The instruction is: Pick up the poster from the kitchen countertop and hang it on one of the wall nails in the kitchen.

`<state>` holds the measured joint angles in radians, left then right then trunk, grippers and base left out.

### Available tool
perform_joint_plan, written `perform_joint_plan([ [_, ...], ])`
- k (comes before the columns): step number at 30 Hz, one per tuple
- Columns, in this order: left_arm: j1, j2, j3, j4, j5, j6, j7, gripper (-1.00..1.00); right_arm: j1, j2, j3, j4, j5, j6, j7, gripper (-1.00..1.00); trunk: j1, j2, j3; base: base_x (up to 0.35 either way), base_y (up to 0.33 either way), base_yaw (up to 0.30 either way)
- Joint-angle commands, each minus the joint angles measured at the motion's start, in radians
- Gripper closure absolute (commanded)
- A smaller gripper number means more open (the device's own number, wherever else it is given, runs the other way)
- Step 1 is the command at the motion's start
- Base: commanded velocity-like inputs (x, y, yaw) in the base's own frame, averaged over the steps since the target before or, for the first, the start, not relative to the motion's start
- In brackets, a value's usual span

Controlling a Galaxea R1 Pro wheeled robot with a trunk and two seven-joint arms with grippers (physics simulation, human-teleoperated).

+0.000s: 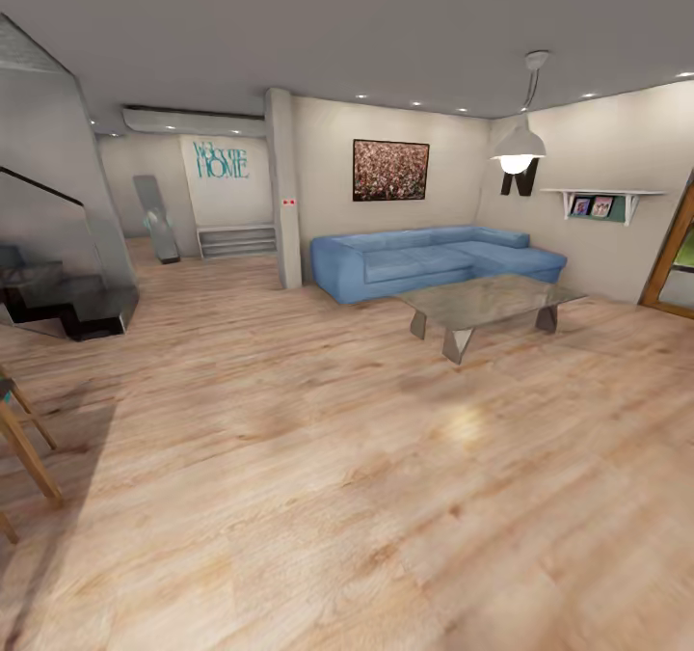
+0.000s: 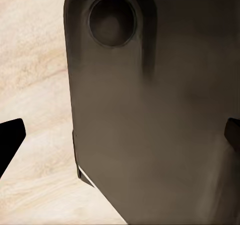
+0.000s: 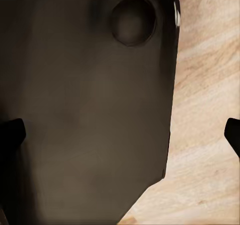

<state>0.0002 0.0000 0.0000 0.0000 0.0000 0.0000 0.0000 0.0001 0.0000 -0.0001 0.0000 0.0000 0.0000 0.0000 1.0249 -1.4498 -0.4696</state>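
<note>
Both sets of jaws stand parted over grainy plank floor (image 1: 318, 477) (glass-topped coffee table (image 1: 487, 296) beyond).

Counts, head view: 1 sofa (image 1: 439, 260), blue, L-shaped; 1 glass table (image 1: 487, 301); 1 painting (image 1: 390, 170), brown speckled, black frame; 1 pendant lamp (image 1: 518, 149); 1 wall shelf (image 1: 602, 195) with 2 small pictures on it; 1 "HOME" sign (image 1: 222, 160); 1 pillar (image 1: 283, 188); 1 staircase (image 1: 58, 294), step count unclear; 1 low rack (image 1: 237, 240) under the sign, 3 tiers or so; ceiling spots: about 8 visible, too small for an exact count

Wrist views: 2 dark fingertips at the edges of each, 4 total, e.g. (image 2: 10, 140) and (image 3: 11, 135); 1 round hole per dark robot body panel (image 2: 150, 135), so 2
</note>
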Motion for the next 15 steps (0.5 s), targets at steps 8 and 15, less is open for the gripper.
perform_joint_plan([
  [8, 0.006, -0.014, 0.002, -0.011, 0.003, -0.002, -0.016, -1.00, -0.008, 0.010, -0.003, 0.012, -0.003, 0.017, 0.005, -1.00, 0.000, 0.000, 0.000, 0.000, 0.000, 0.000],
  [15, 0.006, -0.014, 0.002, -0.011, 0.003, -0.002, -0.016, -1.00, -0.008, 0.010, -0.003, 0.012, -0.003, 0.017, 0.005, -1.00, 0.000, 0.000, 0.000, 0.000, 0.000, 0.000],
])
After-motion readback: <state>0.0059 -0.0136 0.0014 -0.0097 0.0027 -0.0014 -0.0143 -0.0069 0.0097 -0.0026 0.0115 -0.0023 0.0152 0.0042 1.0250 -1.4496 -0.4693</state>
